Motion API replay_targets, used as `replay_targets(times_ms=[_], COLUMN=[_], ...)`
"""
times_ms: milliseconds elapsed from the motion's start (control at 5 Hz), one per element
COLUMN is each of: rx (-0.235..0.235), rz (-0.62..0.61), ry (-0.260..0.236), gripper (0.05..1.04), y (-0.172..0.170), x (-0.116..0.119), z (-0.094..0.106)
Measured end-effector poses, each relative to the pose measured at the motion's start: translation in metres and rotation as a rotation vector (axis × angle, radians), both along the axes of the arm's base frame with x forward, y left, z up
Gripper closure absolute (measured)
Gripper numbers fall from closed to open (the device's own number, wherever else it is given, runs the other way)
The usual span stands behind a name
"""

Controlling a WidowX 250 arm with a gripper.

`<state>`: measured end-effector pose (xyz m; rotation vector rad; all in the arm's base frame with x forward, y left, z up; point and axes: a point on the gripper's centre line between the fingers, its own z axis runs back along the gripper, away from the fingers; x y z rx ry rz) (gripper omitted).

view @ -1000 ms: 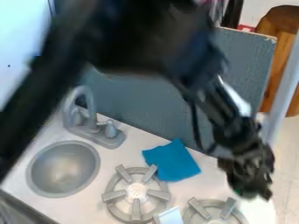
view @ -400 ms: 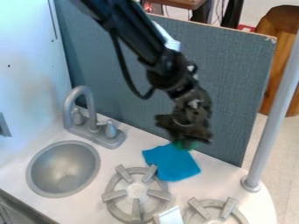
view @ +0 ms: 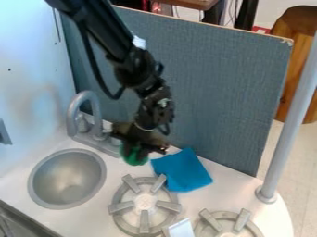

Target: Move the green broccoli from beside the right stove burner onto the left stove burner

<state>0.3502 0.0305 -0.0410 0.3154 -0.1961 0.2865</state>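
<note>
Toy kitchen counter (view: pixel 232 185), with your gripper (view: pixel 141 146) clasping a green object (view: pixel 134 156).
The blue-gray panel (view: pixel 217 92) stands behind your black arm (view: pixel 99 30); the sink (view: pixel 66 178) lies in front of the faucet (view: pixel 96 115), and the nearer burner (view: pixel 145 201) sits beside the blue cloth (view: pixel 182 171). Your gripper hangs between faucet and cloth, its fingers apparently closed about the green object, which shows at their lower end, near the faucet's base. For good control, hold the grip firm without squeezing harder, allow clearance from the faucet's base and the cloth's near corner, and make only slow, small corrections.
</note>
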Motion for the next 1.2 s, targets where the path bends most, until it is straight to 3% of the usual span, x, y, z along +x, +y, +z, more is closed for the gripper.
replay_targets(times_ms=[200, 600, 800, 1200], rx=[0.013, -0.090, -0.131, -0.200], rz=[0.005, -0.080, -0.099, -0.145], ry=[0.067, 0.160, 0.185, 0.176], gripper=[0.756, 0.756, 0.756, 0.756], y=[0.013, -0.003, -0.011, -0.025], x=[-0.016, -0.024, -0.020, -0.013], z=[-0.007, -0.048, -0.063, -0.067])
